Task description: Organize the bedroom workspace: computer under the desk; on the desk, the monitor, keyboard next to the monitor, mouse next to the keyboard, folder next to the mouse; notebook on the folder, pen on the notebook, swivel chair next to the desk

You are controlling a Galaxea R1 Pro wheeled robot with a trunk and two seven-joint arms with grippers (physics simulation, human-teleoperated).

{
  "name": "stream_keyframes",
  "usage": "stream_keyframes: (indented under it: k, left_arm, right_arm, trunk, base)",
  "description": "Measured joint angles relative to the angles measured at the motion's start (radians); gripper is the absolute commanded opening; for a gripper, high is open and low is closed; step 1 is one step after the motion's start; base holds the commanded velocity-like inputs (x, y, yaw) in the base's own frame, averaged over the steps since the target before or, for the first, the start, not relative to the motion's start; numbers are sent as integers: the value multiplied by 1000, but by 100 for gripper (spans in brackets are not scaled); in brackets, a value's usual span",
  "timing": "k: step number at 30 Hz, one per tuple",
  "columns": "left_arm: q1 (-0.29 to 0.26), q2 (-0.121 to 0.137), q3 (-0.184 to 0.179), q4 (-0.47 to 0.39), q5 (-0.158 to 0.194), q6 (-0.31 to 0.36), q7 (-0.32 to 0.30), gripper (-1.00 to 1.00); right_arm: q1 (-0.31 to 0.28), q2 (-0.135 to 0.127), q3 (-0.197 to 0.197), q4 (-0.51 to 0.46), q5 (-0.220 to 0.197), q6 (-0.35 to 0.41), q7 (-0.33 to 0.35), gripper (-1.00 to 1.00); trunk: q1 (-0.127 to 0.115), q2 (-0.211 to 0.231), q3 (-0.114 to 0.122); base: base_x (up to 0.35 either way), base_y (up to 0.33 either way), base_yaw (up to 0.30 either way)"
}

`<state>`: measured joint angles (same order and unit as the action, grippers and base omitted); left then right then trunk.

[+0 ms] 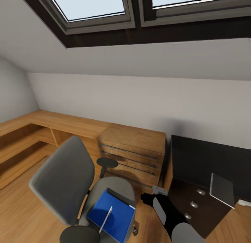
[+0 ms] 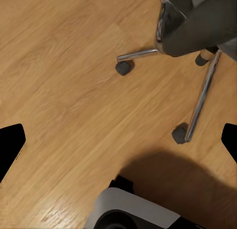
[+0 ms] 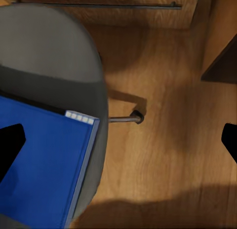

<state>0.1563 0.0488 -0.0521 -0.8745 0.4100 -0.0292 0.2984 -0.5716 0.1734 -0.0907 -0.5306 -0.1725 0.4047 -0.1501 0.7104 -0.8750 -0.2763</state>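
The right gripper (image 3: pixel 118 140) hangs with its jaws spread wide and empty above the near edge of the folder (image 3: pixel 42 162), which lies flat on the seat of the swivel chair (image 1: pixel 59 180); the left gripper (image 2: pixel 118 145), likewise agape and holding nothing, looks down at the wooden floor (image 2: pixel 59 66) by the chair's chrome base. The folder looks thin, light and fairly stiff, probably slick, so a pinch on the edge overhanging the seat seems best. A pen (image 1: pixel 105 219) lies loose across it and may roll off if tilted. The black armrests, the wooden drawer cabinet (image 1: pixel 134 154) and the desk (image 1: pixel 209 159) crowd the path
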Motion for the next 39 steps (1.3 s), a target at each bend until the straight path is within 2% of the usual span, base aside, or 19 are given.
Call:
stream_keyframes:
  k: [6, 13, 29, 34, 35, 36, 37, 39]
  left_arm:
    - [0, -1, 0, 0, 0, 0, 0, 100]
    - [0, -1, 0, 0, 0, 0, 1, 100]
    - [0, 0, -1, 0, 0, 0, 1, 100]
    - [0, 0, 0, 0, 0, 1, 2, 100]
    - [0, 0, 0, 0, 0, 1, 2, 100]
    - [0, 0, 0, 0, 0, 0, 2, 100]
    - [0, 0, 0, 0, 0, 0, 2, 100]
    - [0, 0, 0, 0, 0, 0, 2, 100]
  right_arm:
    - [0, 0, 1, 0, 0, 0, 0, 100]
    - [0, 0, 1, 0, 0, 1, -1, 100]
    - [0, 0, 6, 2, 2, 1, 2, 100]
    - [0, 1, 80, 25, 3, 0, 3, 100]
    - [0, 1, 119, 31, 3, 0, 5, 100]
    - [0, 1, 141, 33, 3, 0, 6, 100]
    - [0, 1, 216, 39, 1, 0, 8, 100]
    - [1, 1, 285, 41, 1, 1, 10, 100]
  trunk:
    - [0, 0, 0]
    - [0, 0, -1]
    - [0, 0, -1]
    - [0, 0, -1]
    - [0, 0, -1]
    - [0, 0, -1]
    - [0, 0, -1]
    - [0, 0, -1]
  base:
    - [0, 312, -251]
    - [-30, 290, -64]
    - [-5, 24, -2]
    - [0, 0, 0]
    - [0, 0, 0]
    - [0, 0, 0]
    - [0, 0, 0]
    - [0, 0, 0]
